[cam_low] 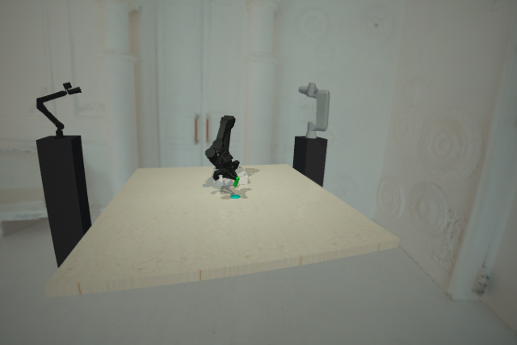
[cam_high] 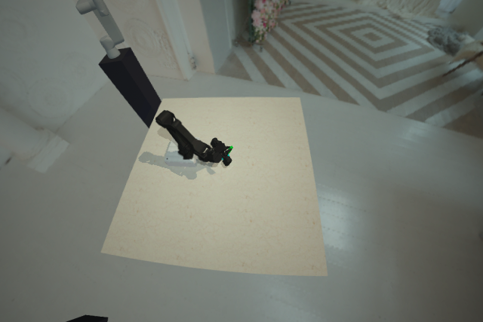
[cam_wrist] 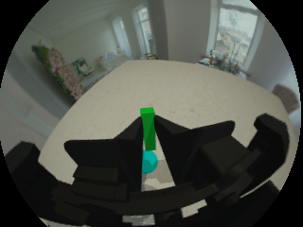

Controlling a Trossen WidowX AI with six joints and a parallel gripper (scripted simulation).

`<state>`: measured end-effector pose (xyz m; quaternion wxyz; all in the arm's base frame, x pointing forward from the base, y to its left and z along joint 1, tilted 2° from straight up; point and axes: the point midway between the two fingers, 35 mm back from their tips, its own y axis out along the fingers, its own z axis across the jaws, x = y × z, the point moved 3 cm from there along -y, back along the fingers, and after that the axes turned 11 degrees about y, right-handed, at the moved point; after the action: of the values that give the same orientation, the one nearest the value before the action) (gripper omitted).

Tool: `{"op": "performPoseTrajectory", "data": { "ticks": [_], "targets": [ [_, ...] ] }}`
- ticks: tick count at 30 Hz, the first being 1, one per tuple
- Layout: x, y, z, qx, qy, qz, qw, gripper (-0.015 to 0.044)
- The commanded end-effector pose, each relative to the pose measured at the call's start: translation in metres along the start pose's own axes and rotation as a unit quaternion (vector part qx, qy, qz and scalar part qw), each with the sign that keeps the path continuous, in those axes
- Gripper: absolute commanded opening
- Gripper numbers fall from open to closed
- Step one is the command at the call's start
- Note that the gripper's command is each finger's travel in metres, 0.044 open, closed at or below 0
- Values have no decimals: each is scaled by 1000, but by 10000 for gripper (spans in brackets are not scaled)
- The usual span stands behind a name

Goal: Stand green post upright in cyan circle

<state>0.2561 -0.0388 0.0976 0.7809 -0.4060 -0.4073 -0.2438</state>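
Gripper: my gripper [cam_wrist: 148, 119] is pinched on the post; in the wrist view my two dark fingers fill the lower half of the frame with the post caught in the narrow gap between them.

Post: the green post [cam_wrist: 148, 128] sits at the centre of the wrist view, running straight up from between my fingers. In the exterior view it [cam_low: 236, 181] shows just below my gripper [cam_low: 232, 177], tilted, lifted off the table. In the top view only a small green tip [cam_high: 230, 148] shows at my gripper's [cam_high: 226, 154] upper right edge.

Circle: the cyan circle [cam_low: 236, 197] lies flat on the table, just under the post and apart from it, near the middle of the exterior frame. In the wrist view it [cam_wrist: 150, 165] shows as a cyan disc right below the post's lower end, partly hidden by my fingers.

Arm: my arm [cam_low: 223, 140] bends down from upper centre of the exterior view to the table's far part; in the top view it [cam_high: 183, 135] slants from upper left to lower right.

Table: a beige top [cam_low: 166, 228] spanning the middle of the exterior frame.

Surroundings: dark pedestals stand at the left [cam_low: 62, 191] and right [cam_low: 309, 157] of the exterior view.
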Motion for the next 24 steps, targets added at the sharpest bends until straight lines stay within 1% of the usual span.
{"op": "performPoseTrajectory", "data": {
  "ticks": [1,24],
  "targets": [
    [0,-3,1,4,-2,-14,1000,23],
    [-6,-16,6,24,-26,-79,996,23]
  ]
}}
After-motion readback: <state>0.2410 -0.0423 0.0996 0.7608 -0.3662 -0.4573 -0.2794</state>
